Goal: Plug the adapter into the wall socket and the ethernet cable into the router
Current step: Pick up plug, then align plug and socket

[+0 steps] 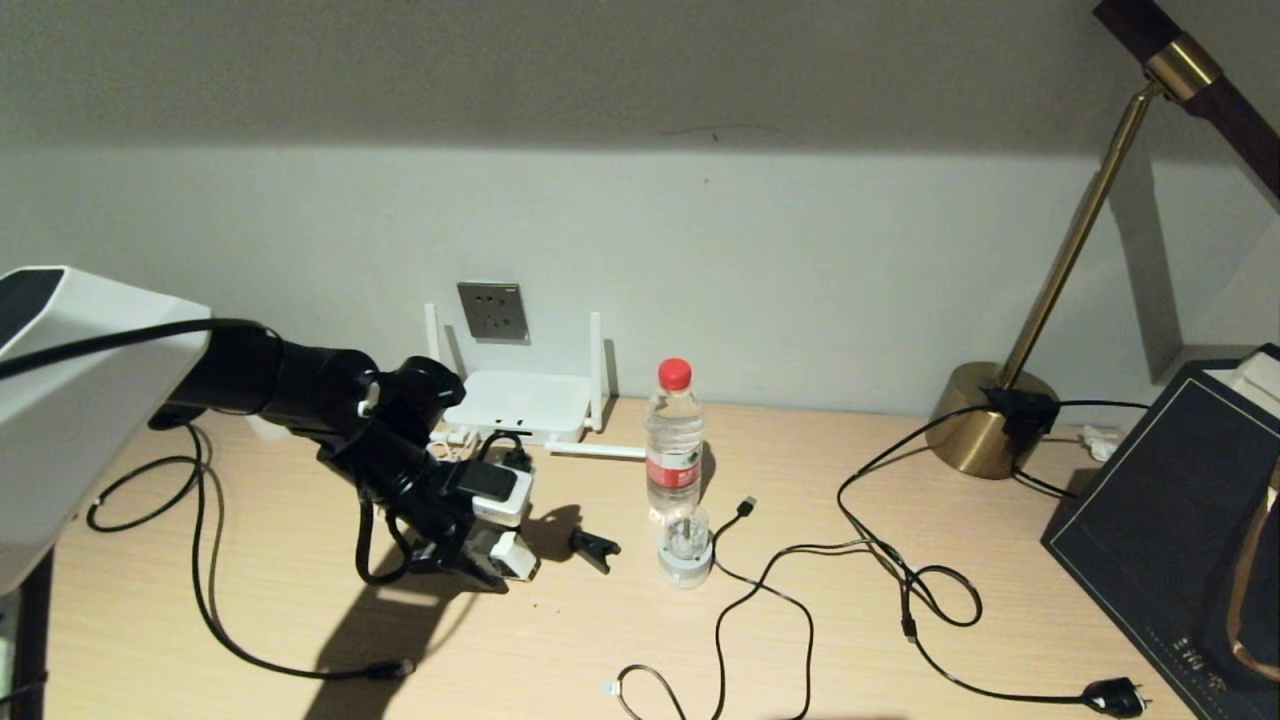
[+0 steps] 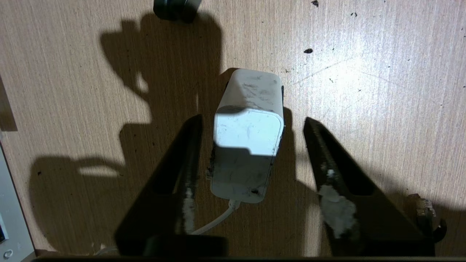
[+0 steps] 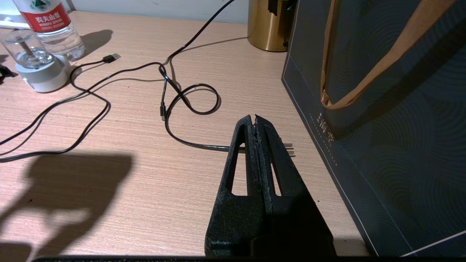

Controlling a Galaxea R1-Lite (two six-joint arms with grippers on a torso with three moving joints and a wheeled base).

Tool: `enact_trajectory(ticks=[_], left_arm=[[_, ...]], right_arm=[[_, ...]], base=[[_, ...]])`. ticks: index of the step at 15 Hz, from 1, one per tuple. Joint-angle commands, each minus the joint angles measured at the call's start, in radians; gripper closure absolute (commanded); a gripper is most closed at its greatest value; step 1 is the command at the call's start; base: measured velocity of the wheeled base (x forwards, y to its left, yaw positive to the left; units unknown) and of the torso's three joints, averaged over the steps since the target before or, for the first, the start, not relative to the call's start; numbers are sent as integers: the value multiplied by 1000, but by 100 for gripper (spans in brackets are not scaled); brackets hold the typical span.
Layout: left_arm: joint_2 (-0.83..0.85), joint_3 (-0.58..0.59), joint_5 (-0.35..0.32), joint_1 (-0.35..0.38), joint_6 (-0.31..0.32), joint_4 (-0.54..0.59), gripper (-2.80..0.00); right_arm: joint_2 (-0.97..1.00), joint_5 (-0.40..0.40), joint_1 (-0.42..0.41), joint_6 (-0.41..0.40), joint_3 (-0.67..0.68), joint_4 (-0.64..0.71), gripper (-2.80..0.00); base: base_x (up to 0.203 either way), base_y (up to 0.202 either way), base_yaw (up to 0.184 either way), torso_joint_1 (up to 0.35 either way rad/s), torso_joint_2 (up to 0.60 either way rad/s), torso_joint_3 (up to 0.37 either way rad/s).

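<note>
The white adapter (image 2: 247, 134) lies on the wooden table (image 1: 800, 650), its thin white cord (image 2: 218, 220) trailing back toward the wrist. My left gripper (image 2: 253, 119) is open and low over it, one finger on each side and neither pressing it. In the head view the adapter (image 1: 514, 556) sits under the left gripper (image 1: 492, 566), in front of the router (image 1: 525, 400). The grey wall socket (image 1: 492, 311) is on the wall above the router. The black ethernet cable (image 1: 205, 590) runs along the table's left side. My right gripper (image 3: 255, 117) is shut and holds nothing.
A water bottle (image 1: 673, 440) and a small clear-topped gadget (image 1: 685, 550) stand right of the adapter. A black USB cable (image 1: 745, 505), the lamp cord (image 1: 900, 580) with its black plug (image 1: 1115, 697), a brass lamp base (image 1: 985, 420) and a dark bag (image 1: 1180, 520) fill the right side.
</note>
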Motion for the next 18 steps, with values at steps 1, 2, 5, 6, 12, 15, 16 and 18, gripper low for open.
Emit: enact_trajectory(ticks=[1,2,5,6,12,15,16,18], left_arm=[[2,-1,-2,-3,8,3,0],[4,-1,-1,-5,8,3,0],[11,2,-2,-9,3,3,0],[10,6,-2,-9,3,3,0],[-177,7,-151,0,-142,-48,0],[-328,43,-216,127,-246,-234,0],[-394,75,-218,172,-297,-259,0],[-482,152,-221,256,-544,-344,0]], right_arm=[[2,0,0,-1,0,0,0],[2,0,0,-1,0,0,0],[2,0,0,-1,0,0,0],[2,0,0,-1,0,0,0],[2,0,0,-1,0,0,0],[2,0,0,-1,0,0,0],[2,0,0,-1,0,0,0],[2,0,0,-1,0,0,0]], base=[[0,0,0,0,0,0],[0,0,0,0,0,0],[0,0,0,0,0,0],[0,0,0,0,0,0],[0,0,0,0,0,0],[0,0,0,0,0,0],[0,0,0,0,0,0],[0,0,0,0,0,0]])
